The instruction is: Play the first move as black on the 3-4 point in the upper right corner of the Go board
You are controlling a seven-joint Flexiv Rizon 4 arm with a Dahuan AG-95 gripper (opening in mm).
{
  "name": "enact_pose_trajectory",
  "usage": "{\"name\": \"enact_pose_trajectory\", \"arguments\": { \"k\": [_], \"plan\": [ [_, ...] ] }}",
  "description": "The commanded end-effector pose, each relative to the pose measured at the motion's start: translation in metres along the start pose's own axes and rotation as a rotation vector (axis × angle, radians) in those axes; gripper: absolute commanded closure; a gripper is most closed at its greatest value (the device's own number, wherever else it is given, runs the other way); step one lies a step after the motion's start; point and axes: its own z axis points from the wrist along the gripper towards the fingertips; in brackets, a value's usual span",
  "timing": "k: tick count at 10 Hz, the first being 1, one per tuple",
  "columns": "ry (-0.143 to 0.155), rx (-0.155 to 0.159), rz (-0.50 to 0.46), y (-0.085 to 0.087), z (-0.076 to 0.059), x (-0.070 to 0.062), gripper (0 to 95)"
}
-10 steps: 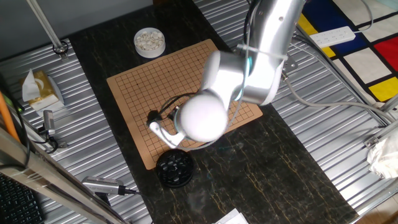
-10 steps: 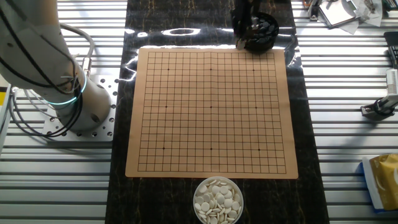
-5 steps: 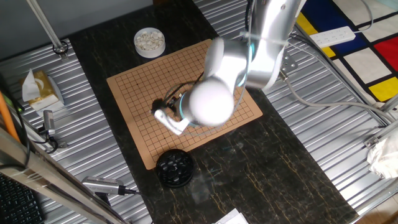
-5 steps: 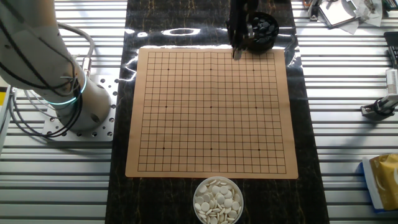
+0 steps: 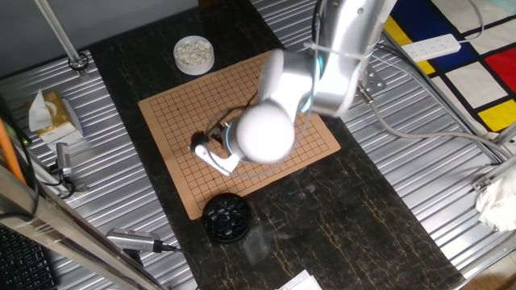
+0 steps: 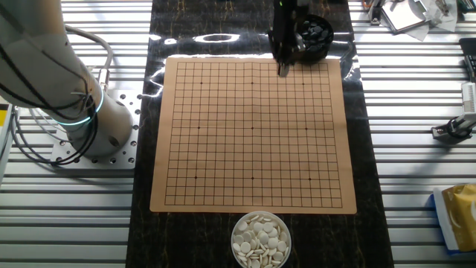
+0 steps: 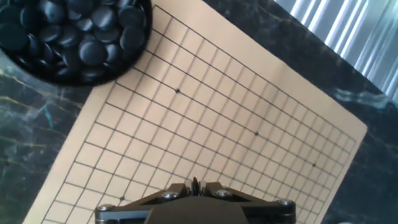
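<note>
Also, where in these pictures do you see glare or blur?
In the other fixed view, bright glare lies on the dark table just beyond the Go board. In one fixed view, the arm's round joint looks blurred. The hand view is sharp on the black stones.

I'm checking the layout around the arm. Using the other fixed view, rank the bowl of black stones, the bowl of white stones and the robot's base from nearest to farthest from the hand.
1. Bowl of black stones: just right of the hand, off the board's far edge.
2. Robot's base: left of the board.
3. Bowl of white stones: off the board's near edge, opposite the hand.
</note>
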Motion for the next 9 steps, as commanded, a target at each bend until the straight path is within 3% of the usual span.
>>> {"name": "enact_pose_trajectory", "arguments": {
  "k": [1, 3, 5, 7, 9],
  "plan": [
    [0.008, 0.003, -0.009, -0.009, 0.009, 0.006, 95.0],
    [0.008, 0.011, -0.023, -0.021, 0.023, 0.014, 95.0],
    [-0.012, 0.024, -0.035, -0.035, 0.039, 0.02, 95.0],
    [-0.018, 0.024, -0.04, -0.046, 0.043, 0.018, 95.0],
    [-0.038, -0.028, -0.019, -0.046, 0.043, 0.018, 95.0]
  ]
}}
